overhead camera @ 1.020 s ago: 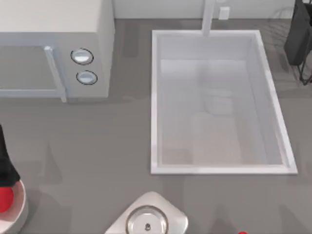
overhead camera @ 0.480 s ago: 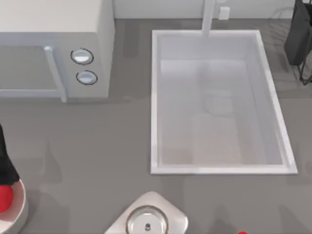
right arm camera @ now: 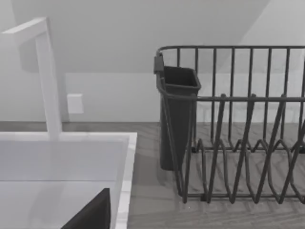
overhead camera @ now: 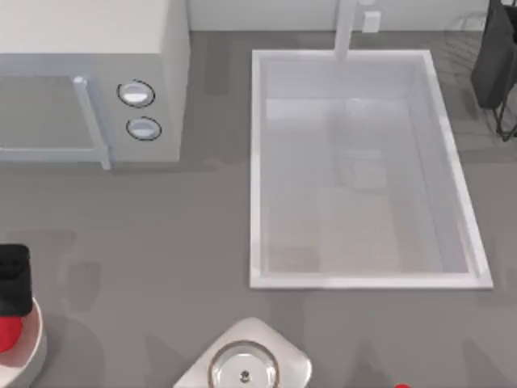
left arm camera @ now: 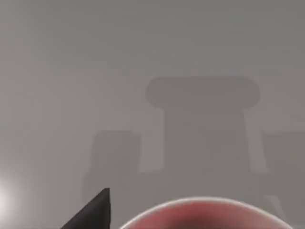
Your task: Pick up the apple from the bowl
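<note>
Item 1, apple (overhead camera: 6, 333): you will find it at about 8 o'clock on the table in the top view, against the left edge. It sits inside the bowl, partly covered from above by the left gripper. Bright red, smooth.

Item 2, bowl (overhead camera: 32, 343): off-white, thick rim, at the same 8 o'clock corner, cut off by the picture's edge. In the left wrist view its rim (left arm camera: 209, 202) curves around a red-tinted inside.

Item 3, left gripper (overhead camera: 13, 279): a black block directly over the apple and the bowl's 12 o'clock rim. You cannot tell from these pictures whether its fingers are spread or closed, nor whether they touch the fruit. One dark fingertip (left arm camera: 93, 212) shows in the left wrist view beside the bowl's rim.

Item 4, right arm: parked at the table's 2 o'clock corner, its wrist camera facing the dish rack (right arm camera: 238, 129) and the faucet (right arm camera: 45, 76). One dark finger (right arm camera: 93, 214) shows there; you cannot tell its grip state.

Item 5, sink (overhead camera: 363, 281): large white basin, from centre out to 2 o'clock.

Item 6, microwave (overhead camera: 97, 81): at 10 o'clock, two round knobs on its front.

Item 7, silvery plate (overhead camera: 246, 364): at 6 o'clock, ring and centre knob.

Item 8, small red speck (overhead camera: 401, 385): at 5 o'clock, on the bottom edge.
</note>
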Robot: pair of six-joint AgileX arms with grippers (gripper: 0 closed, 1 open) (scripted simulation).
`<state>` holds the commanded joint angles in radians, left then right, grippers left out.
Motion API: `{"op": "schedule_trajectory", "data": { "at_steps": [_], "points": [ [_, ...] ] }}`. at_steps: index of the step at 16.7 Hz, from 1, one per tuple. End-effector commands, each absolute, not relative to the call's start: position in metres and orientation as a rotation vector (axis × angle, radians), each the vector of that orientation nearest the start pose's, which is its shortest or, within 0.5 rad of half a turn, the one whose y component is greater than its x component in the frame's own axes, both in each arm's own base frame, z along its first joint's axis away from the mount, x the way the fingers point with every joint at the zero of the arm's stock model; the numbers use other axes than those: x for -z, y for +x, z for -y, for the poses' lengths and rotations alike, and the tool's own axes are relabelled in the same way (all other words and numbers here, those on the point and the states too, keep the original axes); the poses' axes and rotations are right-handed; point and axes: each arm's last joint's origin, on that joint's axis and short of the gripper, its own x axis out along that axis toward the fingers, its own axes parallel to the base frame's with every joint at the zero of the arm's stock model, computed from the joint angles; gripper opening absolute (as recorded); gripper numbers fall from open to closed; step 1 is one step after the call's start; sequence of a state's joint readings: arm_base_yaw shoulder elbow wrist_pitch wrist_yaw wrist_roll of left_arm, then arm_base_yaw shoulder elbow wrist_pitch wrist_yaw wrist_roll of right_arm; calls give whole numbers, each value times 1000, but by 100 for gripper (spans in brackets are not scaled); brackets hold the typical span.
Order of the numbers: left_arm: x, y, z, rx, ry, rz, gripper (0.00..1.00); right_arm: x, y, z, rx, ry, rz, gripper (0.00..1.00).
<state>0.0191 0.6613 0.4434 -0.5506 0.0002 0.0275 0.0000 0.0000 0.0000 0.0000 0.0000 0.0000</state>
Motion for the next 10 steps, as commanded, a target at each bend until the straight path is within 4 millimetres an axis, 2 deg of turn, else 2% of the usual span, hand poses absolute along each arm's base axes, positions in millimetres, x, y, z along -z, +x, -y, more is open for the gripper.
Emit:
{"op": "schedule_trajectory", "data": {
  "at_steps": [6, 10],
  "points": [
    [-200, 191, -7, 6, 20, -1347, 100, -160, 106, 1, 0, 0, 0, 100],
    [-199, 212, -9, 14, 16, -1545, 100, -160, 106, 1, 0, 0, 0, 100]
  ]
}}
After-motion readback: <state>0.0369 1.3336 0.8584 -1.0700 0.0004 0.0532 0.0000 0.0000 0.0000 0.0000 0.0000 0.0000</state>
